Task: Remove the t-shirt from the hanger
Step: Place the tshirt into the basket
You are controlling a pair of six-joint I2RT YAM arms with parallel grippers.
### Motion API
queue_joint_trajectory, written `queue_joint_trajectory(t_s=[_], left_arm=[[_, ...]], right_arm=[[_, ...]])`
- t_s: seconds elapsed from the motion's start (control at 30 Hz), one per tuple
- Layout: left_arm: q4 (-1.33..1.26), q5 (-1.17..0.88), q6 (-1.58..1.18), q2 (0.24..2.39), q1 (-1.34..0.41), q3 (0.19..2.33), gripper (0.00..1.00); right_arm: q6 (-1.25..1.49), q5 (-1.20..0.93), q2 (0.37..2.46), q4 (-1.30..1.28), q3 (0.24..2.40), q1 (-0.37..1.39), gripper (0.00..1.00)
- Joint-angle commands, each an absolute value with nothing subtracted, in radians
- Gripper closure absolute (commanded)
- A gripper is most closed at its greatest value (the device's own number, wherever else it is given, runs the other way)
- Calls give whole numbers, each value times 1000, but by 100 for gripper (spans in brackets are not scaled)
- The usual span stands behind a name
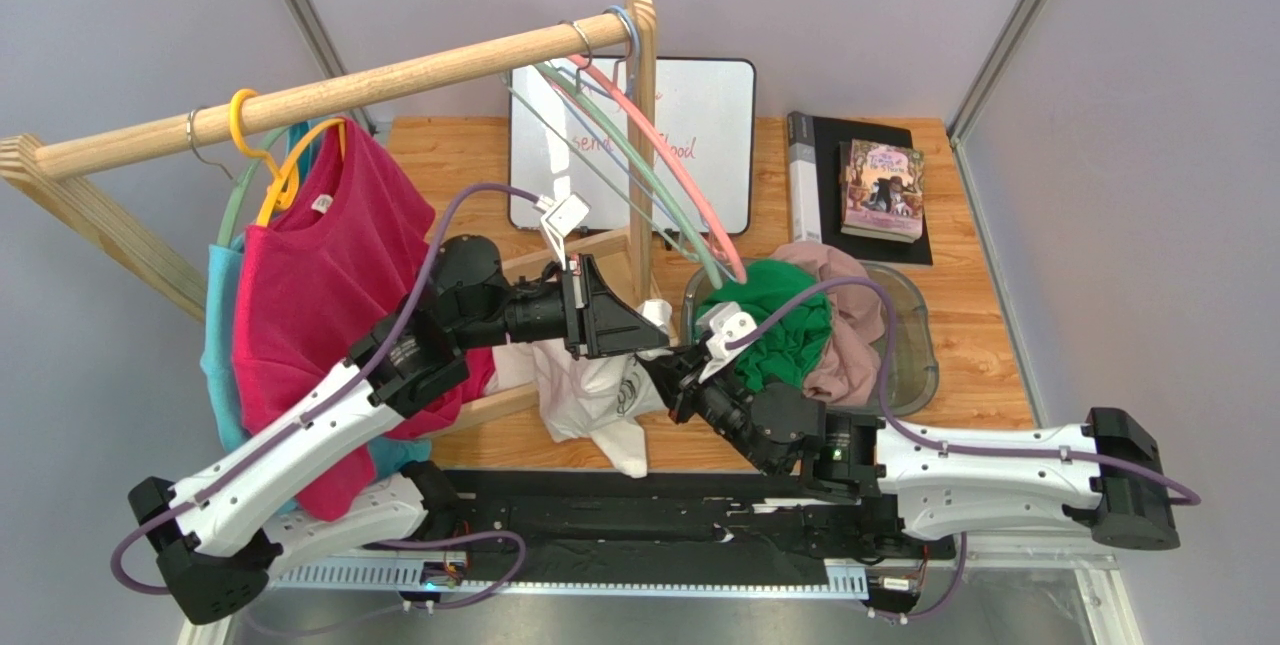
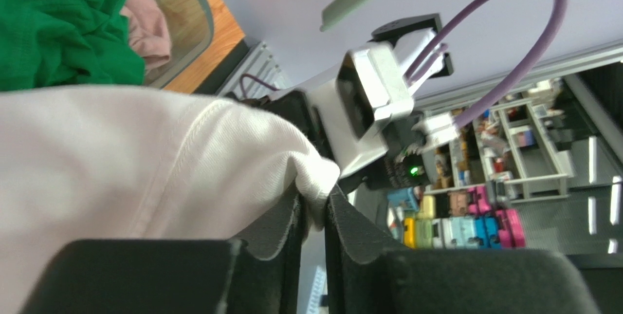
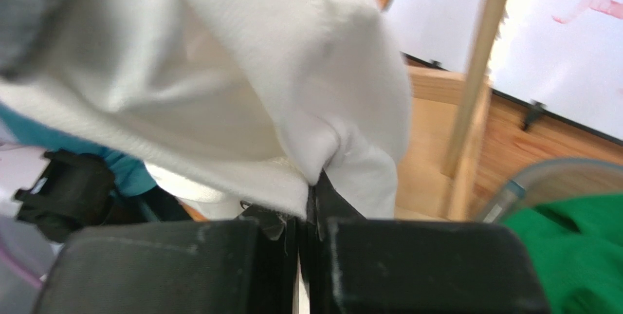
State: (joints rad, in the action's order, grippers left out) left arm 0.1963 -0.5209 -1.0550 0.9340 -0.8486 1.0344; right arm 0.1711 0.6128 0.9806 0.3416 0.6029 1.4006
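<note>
Wooden clothes rack [image 1: 376, 75]: rail runs from lower left up to the upright post at right, over the wooden table [image 1: 451, 150].

Left end of rail: magenta t-shirt [image 1: 323, 278] on a yellow hanger [image 1: 278, 173], with a teal garment [image 1: 223, 330] just behind it.

Whiteboard [image 1: 706, 120] stands propped up at the far side of the table, with red writing on it, illegible.

Grey bin [image 1: 914, 345] sits right of the post. It holds a green garment [image 1: 781, 330] and a pinkish-beige garment [image 1: 849, 330].

White t-shirt [image 1: 579, 390]: off the rail, bunched and hanging low between the two arms, in front of the rack's lower crossbar, near the table's front edge. No hanger visible inside it; I cannot tell whether one is hidden in the folds.

Right end of rail: empty hangers, one pink hanger [image 1: 684, 173] and one pale green hanger [image 1: 631, 165], sloping down toward the bin.

Book [image 1: 882, 191] lies on a black mat [image 1: 920, 248], at the far right of the table.

Left gripper [image 1: 649, 327]: in the left wrist view its jaws are nearly together, a fold of the white t-shirt [image 2: 110, 161] pinched between them at [image 2: 314, 219].

Right gripper [image 1: 672, 380]: in the right wrist view its jaws are pressed together at [image 3: 306, 204], clamped on an edge of the white t-shirt [image 3: 241, 58], which drapes over them.

The two grippers sit just beside each other, left of the bin.
</note>
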Motion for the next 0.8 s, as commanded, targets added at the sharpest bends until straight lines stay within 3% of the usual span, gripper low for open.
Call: queue_joint_trajectory(t_s=[0.0, 0.03, 0.13, 0.2, 0.5, 0.77], left_arm=[[364, -409, -944, 891, -848, 1119, 71], [402, -364, -904, 876, -848, 1127, 57], [488, -191, -865, 790, -850, 1115, 38], [517, -112, -850, 732, -847, 1097, 32], [586, -63, -828, 701, -848, 1108, 32], [588, -34, -831, 695, -848, 1108, 34]], right_arm=[[233, 857, 836, 240, 617, 1381, 100], [260, 877, 801, 185, 614, 1370, 100], [301, 913, 635, 59, 600, 1298, 100], [287, 884, 539, 22, 598, 1200, 100], [161, 594, 607, -290, 978, 709, 100], [164, 509, 683, -393, 1271, 535, 100]])
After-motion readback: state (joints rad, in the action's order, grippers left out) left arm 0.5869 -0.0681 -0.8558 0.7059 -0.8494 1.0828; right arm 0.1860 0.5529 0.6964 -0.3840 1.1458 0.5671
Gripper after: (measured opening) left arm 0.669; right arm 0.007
